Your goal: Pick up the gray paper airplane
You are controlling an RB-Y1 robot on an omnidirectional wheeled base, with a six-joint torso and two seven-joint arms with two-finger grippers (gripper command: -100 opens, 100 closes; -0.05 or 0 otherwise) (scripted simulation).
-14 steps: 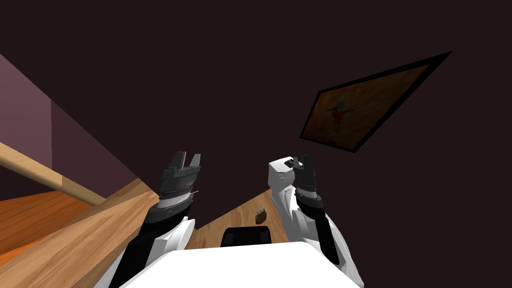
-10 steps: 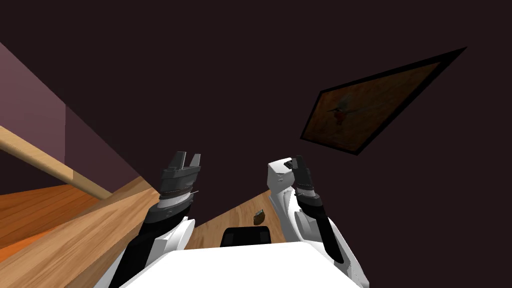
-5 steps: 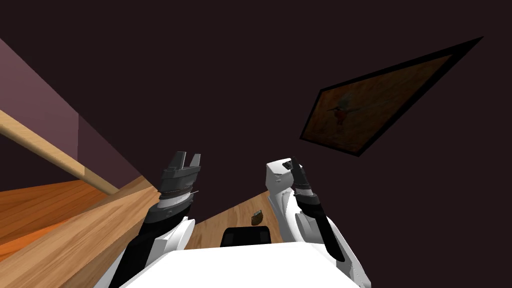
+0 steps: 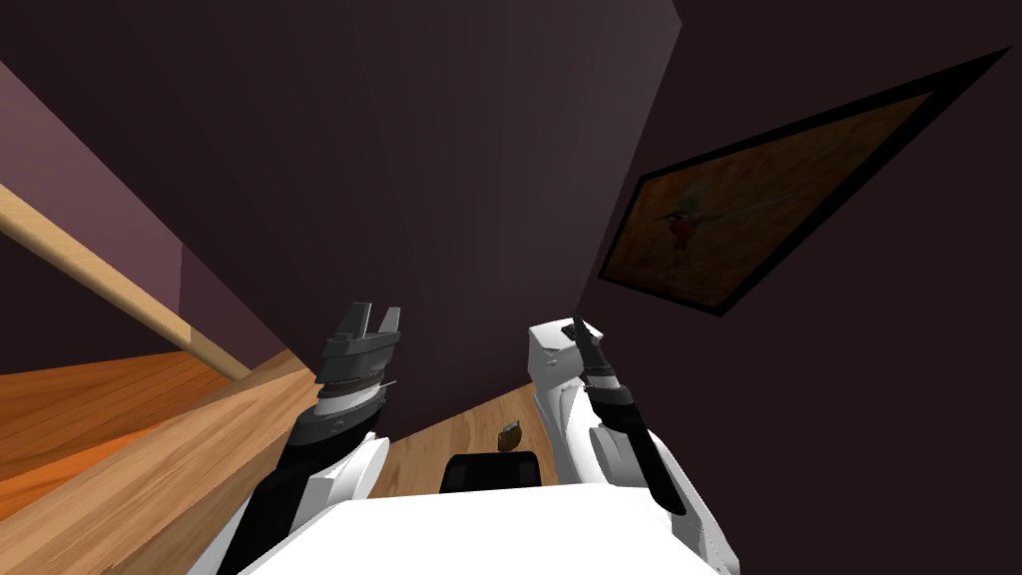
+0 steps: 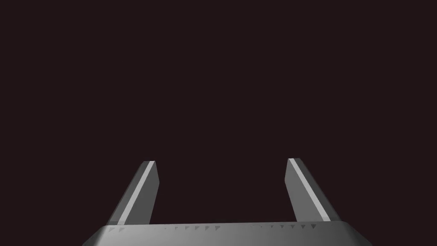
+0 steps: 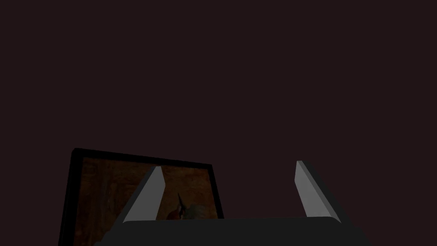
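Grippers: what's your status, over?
Left gripper open, empty. Right gripper open, empty. Small brown thing on floor, too small to tell.

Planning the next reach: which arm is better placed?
Right, tentatively. Both left gripper and right gripper are open, raised toward the dark wall; the small brownish object on the wood floor lies nearer the right.

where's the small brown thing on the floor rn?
Head view: the small brown thing lies on the wood floor between my arms, nearer the right one.

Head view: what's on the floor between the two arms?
In the head view, a small brown object lies on the wooden floor between them; too small to identify.
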